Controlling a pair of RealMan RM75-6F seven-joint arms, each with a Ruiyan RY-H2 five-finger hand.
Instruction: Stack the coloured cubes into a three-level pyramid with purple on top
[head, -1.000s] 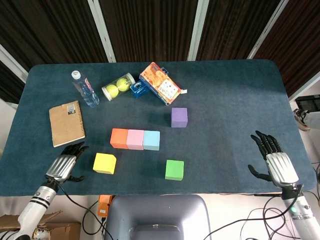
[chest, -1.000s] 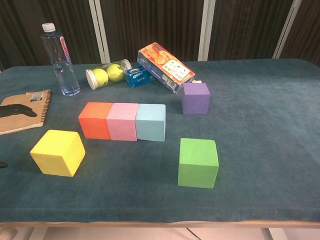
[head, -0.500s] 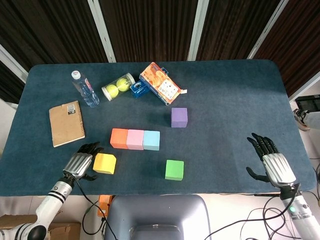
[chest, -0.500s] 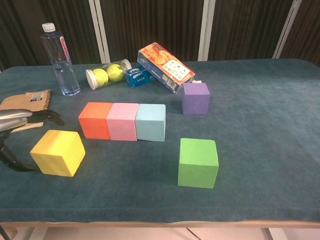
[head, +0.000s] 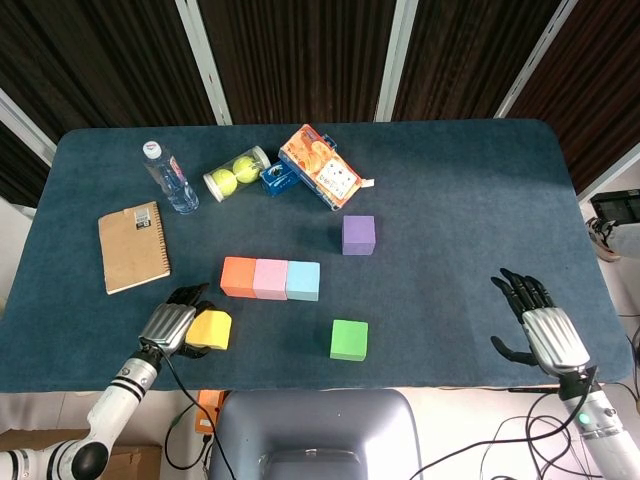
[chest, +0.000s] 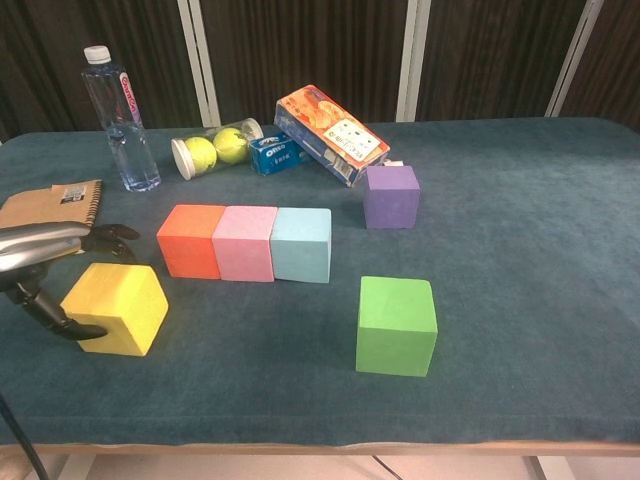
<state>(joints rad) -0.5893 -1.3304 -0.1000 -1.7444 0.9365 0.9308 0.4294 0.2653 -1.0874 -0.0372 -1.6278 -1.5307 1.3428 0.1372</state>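
Right hand (head: 535, 322) spread, head view only; chest view lacks it.

A long rectangular table covered in dark teal felt-like cloth (head: 470, 180) fills the middle of the room. Behind it hang dark brown pleated curtains (head: 300, 60), divided by slanting white metal posts (head: 204, 62). Even light, pale floor at the edges.
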